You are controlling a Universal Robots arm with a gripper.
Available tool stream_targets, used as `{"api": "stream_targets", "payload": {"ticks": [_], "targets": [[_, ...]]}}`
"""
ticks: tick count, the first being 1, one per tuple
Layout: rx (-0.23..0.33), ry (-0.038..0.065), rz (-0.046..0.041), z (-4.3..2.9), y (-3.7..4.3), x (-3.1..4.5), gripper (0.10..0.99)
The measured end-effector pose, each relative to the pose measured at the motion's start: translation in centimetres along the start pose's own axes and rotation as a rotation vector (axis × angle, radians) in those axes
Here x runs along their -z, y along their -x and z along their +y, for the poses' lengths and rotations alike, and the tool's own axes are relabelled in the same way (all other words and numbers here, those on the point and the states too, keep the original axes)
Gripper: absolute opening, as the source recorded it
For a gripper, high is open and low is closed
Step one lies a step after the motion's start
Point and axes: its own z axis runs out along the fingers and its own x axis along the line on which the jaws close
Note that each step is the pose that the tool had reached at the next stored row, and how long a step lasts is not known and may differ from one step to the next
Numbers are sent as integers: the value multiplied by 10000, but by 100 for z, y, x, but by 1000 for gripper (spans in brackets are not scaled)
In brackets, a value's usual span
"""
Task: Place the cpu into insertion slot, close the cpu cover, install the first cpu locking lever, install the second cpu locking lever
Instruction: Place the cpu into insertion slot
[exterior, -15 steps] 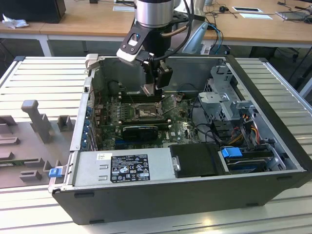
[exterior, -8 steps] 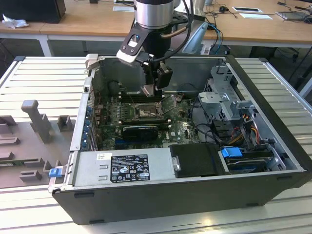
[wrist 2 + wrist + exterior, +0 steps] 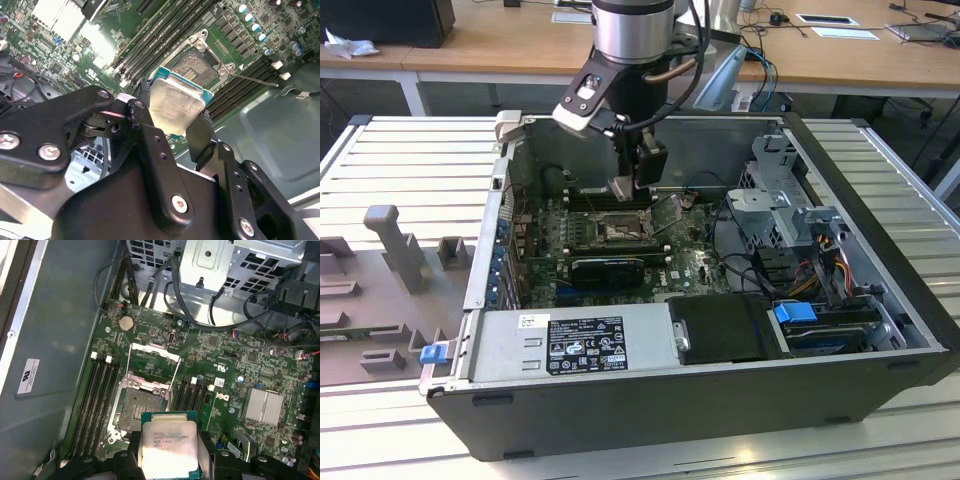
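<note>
The gripper [image 3: 628, 187] hangs inside the open computer case [image 3: 880, 270], directly above the insertion slot [image 3: 618, 230]. In both wrist views its two black fingers [image 3: 145, 125] are closed on opposite edges of the cpu [image 3: 176, 102], so the gripper [image 3: 175, 122] is clamped on the chip. The cpu [image 3: 167, 447] is held clear of the green motherboard [image 3: 225, 370] with its silvery top facing the first wrist camera. It overlaps one edge of the insertion slot [image 3: 136, 407] and is not seated in it. The slot's dark contact field is exposed and unoccupied, as the second wrist view also shows [image 3: 199, 64]. The cpu cover [image 3: 155, 346] is swung open. It lies on the far side of the insertion slot from the cpu, towards the round coin cell [image 3: 126, 322]. A thin metal locking lever [image 3: 255, 80] stands released, angling away from one corner of the slot. Long black memory slots [image 3: 95, 395] flank the insertion slot on two opposite sides. A finned silver heatsink [image 3: 265, 407] sits beyond one bank of them. The grey power supply [image 3: 610, 340] lies along the case edge well apart from the slot, and a metal drive cage [image 3: 210, 265] stands beyond the open cover.
</note>
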Motion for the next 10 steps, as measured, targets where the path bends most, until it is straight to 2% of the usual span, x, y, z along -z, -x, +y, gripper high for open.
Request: {"api": "stream_targets", "payload": {"ticks": [10], "targets": [[-16,0,-2,-23,-5,-46,529]]}}
